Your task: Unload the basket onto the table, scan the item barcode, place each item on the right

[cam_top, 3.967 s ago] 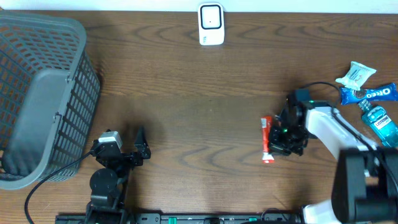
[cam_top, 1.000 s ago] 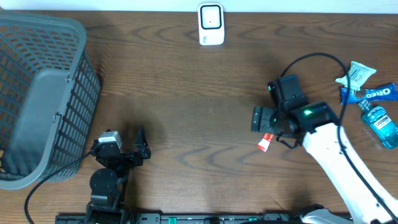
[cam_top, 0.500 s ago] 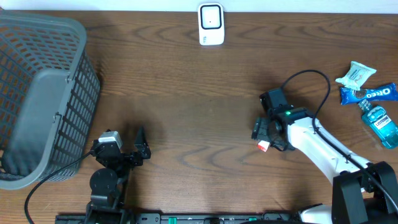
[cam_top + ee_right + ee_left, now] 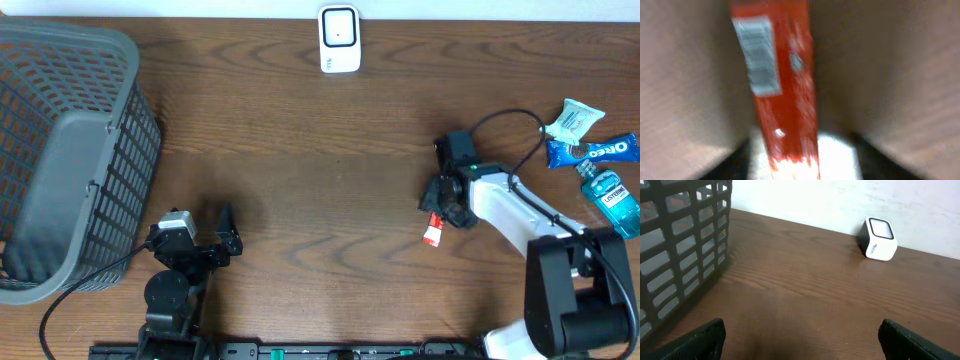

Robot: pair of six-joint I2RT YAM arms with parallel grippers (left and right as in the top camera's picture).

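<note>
The item is a red tube (image 4: 432, 232) with a barcode label (image 4: 757, 55), lying on the table just below my right gripper (image 4: 441, 204). In the right wrist view the tube (image 4: 785, 75) runs up the middle from between the fingers of the right gripper (image 4: 802, 165). That view is motion-blurred, so I cannot tell whether the fingers touch it. The white scanner (image 4: 339, 38) stands at the table's far edge. It also shows ahead in the left wrist view as the scanner (image 4: 879, 239). My left gripper (image 4: 228, 240) rests near the front edge, open and empty (image 4: 800, 337).
A grey mesh basket (image 4: 60, 150) fills the left side and stands close to the left gripper as a wall of bars (image 4: 680, 245). At the far right lie a white packet (image 4: 572, 118), a blue Oreo pack (image 4: 595, 150) and a blue mouthwash bottle (image 4: 610, 195).
The right gripper has shifted a little forward over the tube and its jaws have narrowed round it. The left arm has not moved.
</note>
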